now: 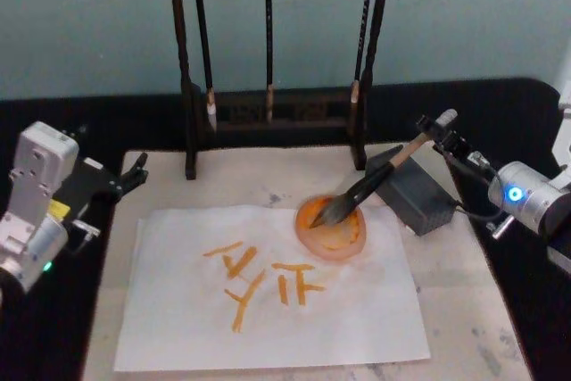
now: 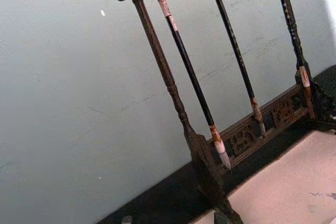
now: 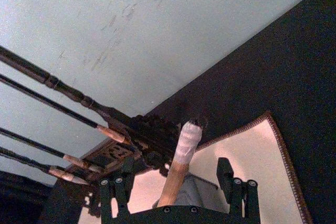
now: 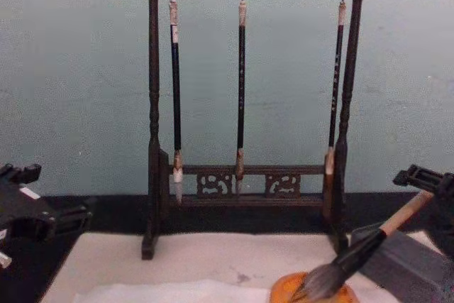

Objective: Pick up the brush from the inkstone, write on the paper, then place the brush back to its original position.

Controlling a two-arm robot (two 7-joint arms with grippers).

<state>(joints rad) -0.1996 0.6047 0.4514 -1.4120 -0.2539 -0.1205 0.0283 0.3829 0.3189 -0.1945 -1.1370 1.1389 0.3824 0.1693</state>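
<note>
The brush (image 1: 375,183) lies slanted, its black shaft resting across the dark grey inkstone (image 1: 415,195). Its bushy tuft (image 4: 319,282) dips into a round orange dish (image 1: 332,231). My right gripper (image 1: 444,134) is at the tan handle's upper end. In the right wrist view its fingers (image 3: 231,182) stand open on either side of the handle (image 3: 176,174), with a gap on both sides. The white paper (image 1: 268,310) lies in front and carries several orange strokes (image 1: 259,278). My left gripper (image 1: 136,171) is parked open at the mat's far left edge.
A dark wooden rack (image 1: 268,113) with three thin hanging brushes (image 4: 241,90) stands at the back of the cream mat (image 1: 464,292). The orange dish sits on the paper's far right corner. Black tabletop surrounds the mat.
</note>
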